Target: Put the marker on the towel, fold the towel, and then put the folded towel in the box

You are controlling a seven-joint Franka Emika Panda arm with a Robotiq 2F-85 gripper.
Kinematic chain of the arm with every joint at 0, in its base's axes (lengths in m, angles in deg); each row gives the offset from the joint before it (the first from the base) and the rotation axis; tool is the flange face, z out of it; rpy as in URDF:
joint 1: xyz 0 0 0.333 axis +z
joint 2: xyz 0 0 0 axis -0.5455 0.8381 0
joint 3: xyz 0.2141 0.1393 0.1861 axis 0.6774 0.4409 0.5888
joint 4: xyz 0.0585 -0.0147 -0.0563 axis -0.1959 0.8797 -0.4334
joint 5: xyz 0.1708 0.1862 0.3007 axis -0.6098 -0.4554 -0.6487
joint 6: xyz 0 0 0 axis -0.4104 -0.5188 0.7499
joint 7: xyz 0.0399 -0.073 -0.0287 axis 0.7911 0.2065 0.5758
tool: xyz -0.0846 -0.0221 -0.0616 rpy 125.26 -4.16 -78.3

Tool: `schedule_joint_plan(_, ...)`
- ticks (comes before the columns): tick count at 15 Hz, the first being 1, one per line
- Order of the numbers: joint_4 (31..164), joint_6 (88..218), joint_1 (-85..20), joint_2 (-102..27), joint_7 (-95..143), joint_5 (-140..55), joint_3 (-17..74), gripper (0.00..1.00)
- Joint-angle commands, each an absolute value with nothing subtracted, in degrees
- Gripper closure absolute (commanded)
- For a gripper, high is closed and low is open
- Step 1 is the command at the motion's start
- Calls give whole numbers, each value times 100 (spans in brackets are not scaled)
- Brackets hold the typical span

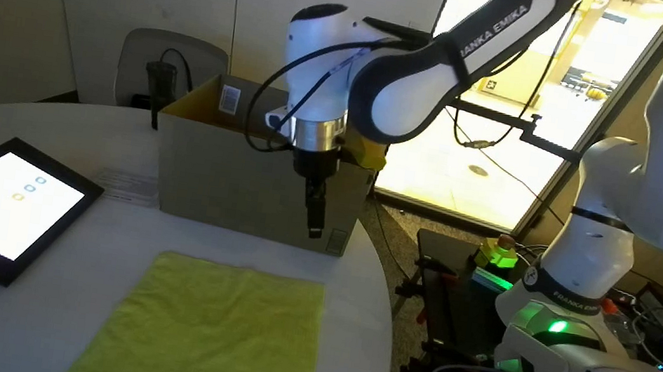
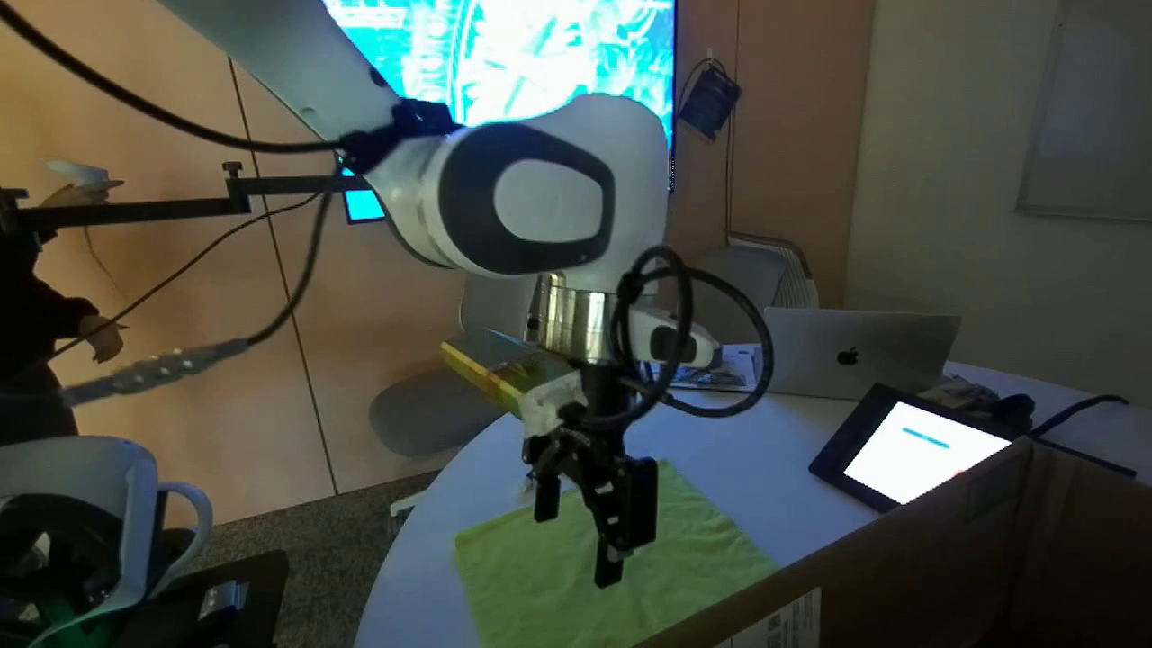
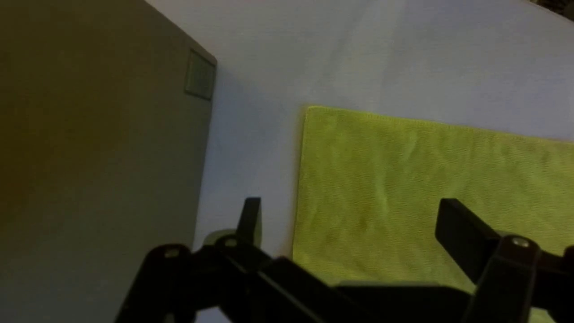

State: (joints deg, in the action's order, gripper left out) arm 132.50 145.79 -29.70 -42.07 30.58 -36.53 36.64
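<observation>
In an exterior view, a dark-framed tablet (image 1: 9, 204) with a lit screen stands tilted on the left part of the worktop (image 1: 355, 323), set in from the far edge. A faint printed sheet (image 1: 129, 187) lies just to its right. The towel (image 1: 222, 332) is flat and unfolded, extending towards the near edge, with a bare strip between it and the right edge. The box (image 1: 247, 191), brown cardboard and open-topped, stands upright between the towel and the far edge, apart from the towel; its right end is close to the right edge. A white label (image 1: 229, 99) is visible inside its rim. The tool (image 3: 350, 220) points down above the worktop, near the towel's box-side margin. Its jaws are spread wide; in the wrist view, towel and bare worktop show between them. The arm (image 1: 408, 90) enters from beyond the right edge, where a green-lit button (image 1: 496, 257) also shows.
</observation>
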Motion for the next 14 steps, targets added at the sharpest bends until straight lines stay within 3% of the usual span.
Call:
schedule_joint_plan(1, 12037, 14451, -2695, -2955, 3108, -3459, 3751, 0)
schedule_joint_plan(14, 9687, 15288, -1546, -561, 2587, -3361, 3903, 0)
